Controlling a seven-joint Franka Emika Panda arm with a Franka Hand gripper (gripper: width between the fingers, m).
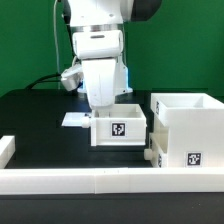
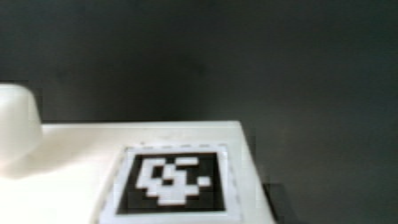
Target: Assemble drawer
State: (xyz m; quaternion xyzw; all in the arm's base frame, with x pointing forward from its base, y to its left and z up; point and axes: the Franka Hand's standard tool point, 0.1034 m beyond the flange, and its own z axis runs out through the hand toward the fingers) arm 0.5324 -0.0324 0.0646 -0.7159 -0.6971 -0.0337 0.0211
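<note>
In the exterior view a small open-top white tray (image 1: 120,128) with a black-and-white tag on its front is held in my gripper. The taller white housing (image 1: 186,128), tagged low on its front, stands just to the exterior view's right of it. A small white knob-like part (image 1: 150,157) pokes out low between them. My gripper (image 1: 104,106) reaches down at the tray's rear corner on the exterior view's left; the tray wall hides its fingertips. The wrist view shows a white tagged face (image 2: 175,180) very close and no fingers.
A long low white border wall (image 1: 90,181) runs along the front, with a short piece (image 1: 5,148) at the exterior view's left. The marker board (image 1: 74,120) lies to the exterior view's left of the tray. A white rounded shape (image 2: 15,125) shows in the wrist view.
</note>
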